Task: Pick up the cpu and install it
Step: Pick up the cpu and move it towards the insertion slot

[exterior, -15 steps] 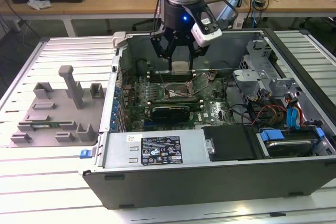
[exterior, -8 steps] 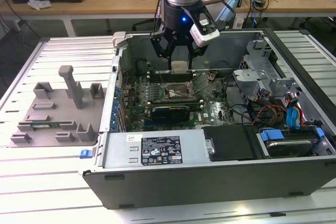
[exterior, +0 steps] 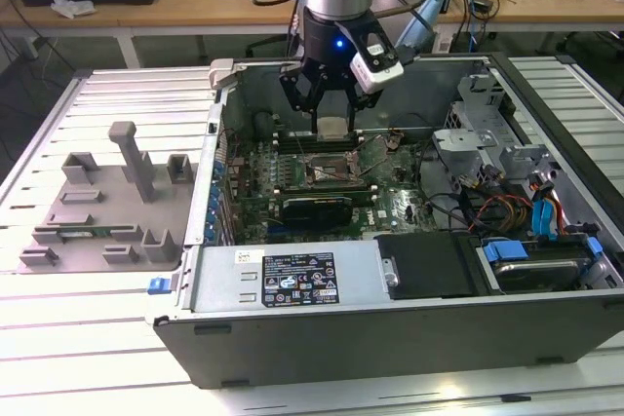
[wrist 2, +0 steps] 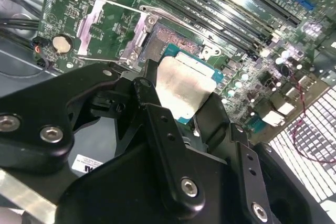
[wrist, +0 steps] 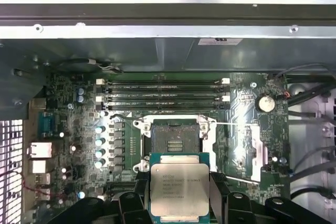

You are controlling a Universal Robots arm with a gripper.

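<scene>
The cpu (exterior: 332,128), a flat square chip with a pale silver top, hangs between the fingers of my gripper (exterior: 332,122), which is shut on it. I hold it inside the open computer case, a little above the motherboard. In the first wrist view the cpu (wrist: 179,190) sits just short of the open square socket (wrist: 174,140), with my gripper (wrist: 179,200) around it. In the second wrist view the black fingers (wrist 2: 149,106) clamp two opposite edges of the cpu (wrist 2: 184,85), and the socket (wrist 2: 168,40) lies beyond it. In the exterior view the socket (exterior: 327,172) is below the chip.
The socket's metal load plate (wrist: 257,150) is swung open to one side. Memory slots (wrist: 163,93) run past the socket. Case walls (exterior: 219,143), a drive cage and cables (exterior: 526,202) surround the board. A grey parts fixture (exterior: 107,202) lies on the exterior view's left.
</scene>
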